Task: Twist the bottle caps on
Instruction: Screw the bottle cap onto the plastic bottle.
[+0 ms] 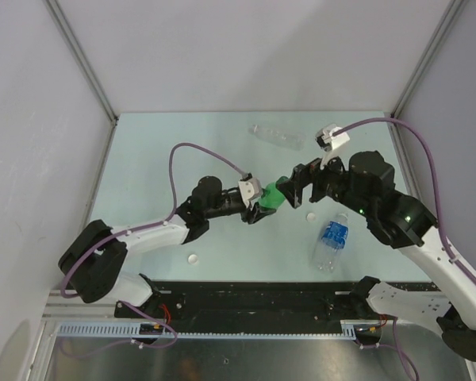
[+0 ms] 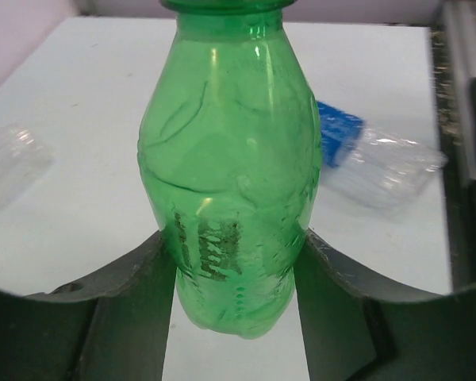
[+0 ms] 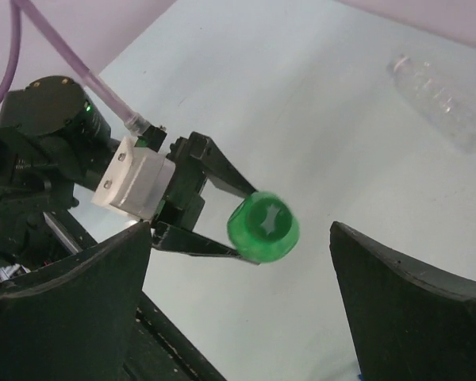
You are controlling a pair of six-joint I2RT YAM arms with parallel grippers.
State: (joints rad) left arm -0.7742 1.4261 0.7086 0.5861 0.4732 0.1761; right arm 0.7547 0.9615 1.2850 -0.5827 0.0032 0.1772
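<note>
Left pincer [image 2: 234, 274]: clenched on the lower body of the translucent green plastic bottle [image 2: 230, 159], one finger on each side.
Green bottle: held up off the pale blue-green desk [image 1: 159, 159], between the two pincers; its long axis runs from the left pincer towards the right one, neck end pointing at the right pincer.
Small round green plastic cap [image 3: 262, 226]: on the green bottle's neck, seen end-on from the right wrist.
Right pincer [image 3: 239, 258]: released, fingers spread wide on either side of the green cap, touching neither it nor the bottle.
Small white round caps: one [image 1: 311, 216] on the desk just right of the green bottle; the other [image 1: 193, 258] near-left of it, well apart.
Clear plastic bottle with a blue label [image 1: 332, 238]: lying on its side, near-right of the green bottle.
Clear unlabelled plastic bottle [image 1: 276, 136]: lying on its side, beyond the green bottle.
</note>
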